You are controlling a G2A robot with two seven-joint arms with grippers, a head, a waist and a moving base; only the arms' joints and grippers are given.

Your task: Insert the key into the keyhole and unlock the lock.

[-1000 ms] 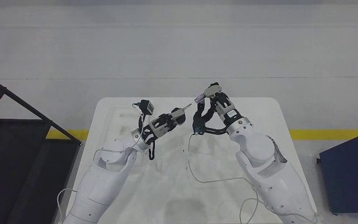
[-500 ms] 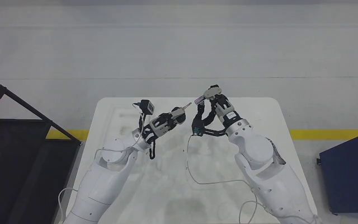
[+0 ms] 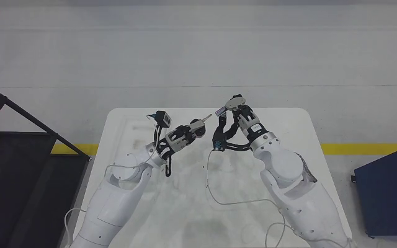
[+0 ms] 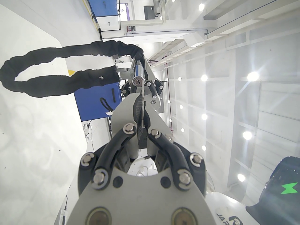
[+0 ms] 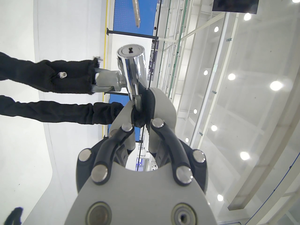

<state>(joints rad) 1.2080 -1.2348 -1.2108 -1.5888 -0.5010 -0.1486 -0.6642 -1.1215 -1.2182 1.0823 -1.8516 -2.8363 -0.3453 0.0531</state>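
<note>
My left gripper (image 3: 197,126) is shut on the key (image 3: 203,119), held above the white table (image 3: 186,204) with its blade pointing at the lock. The right gripper (image 3: 231,106) is shut on the chrome lock cylinder (image 3: 222,110), and the lock's black sleeved cable loop (image 3: 218,133) hangs below it. In the left wrist view the key blade (image 4: 142,92) stands edge-on just short of the keyhole face of the lock (image 4: 138,77). From the right wrist view the key tip (image 5: 135,5) hovers a short gap from the lock (image 5: 133,64), apart from the keyhole.
A thin white wire (image 3: 214,186) trails across the table between the arms. A blue cabinet (image 3: 378,192) stands off the table's right side and a dark frame (image 3: 25,180) off its left.
The right gripper with the lock shifted slightly toward the key a second ago. Both arms have held still since.
</note>
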